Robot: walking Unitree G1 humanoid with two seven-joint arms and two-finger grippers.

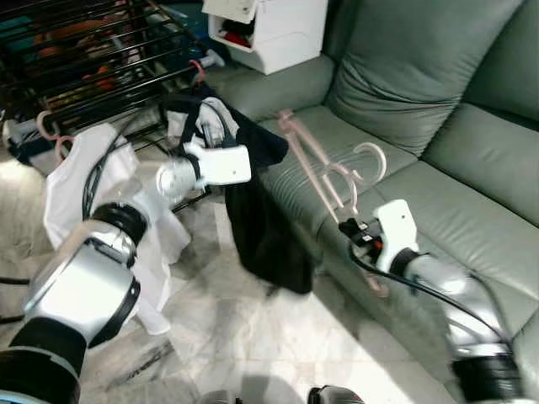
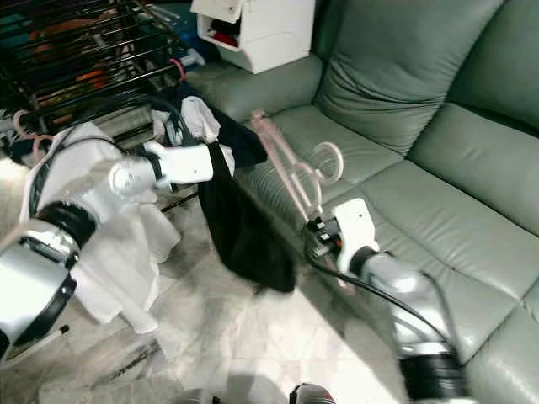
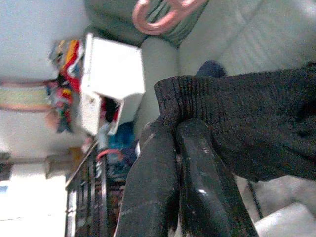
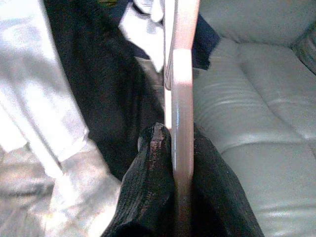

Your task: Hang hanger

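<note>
Hanger point(image 1: 324, 172) pinched in right gripper point(image 4: 174, 143) above sofa point(image 1: 472, 151); left gripper point(image 3: 175, 133) clamps black garment point(image 1: 265, 227) — thin grip, hanger could twist or snag the cloth.

The black garment point(image 1: 265, 227) is smeared with blur at its lower hem. The pink hanger point(image 4: 180, 98) runs off the right wrist view's edges — its hook unseen there. The drying rack point(image 1: 93, 50) is cut off by the frame's top, and its hung items are too indistinct to name.
</note>
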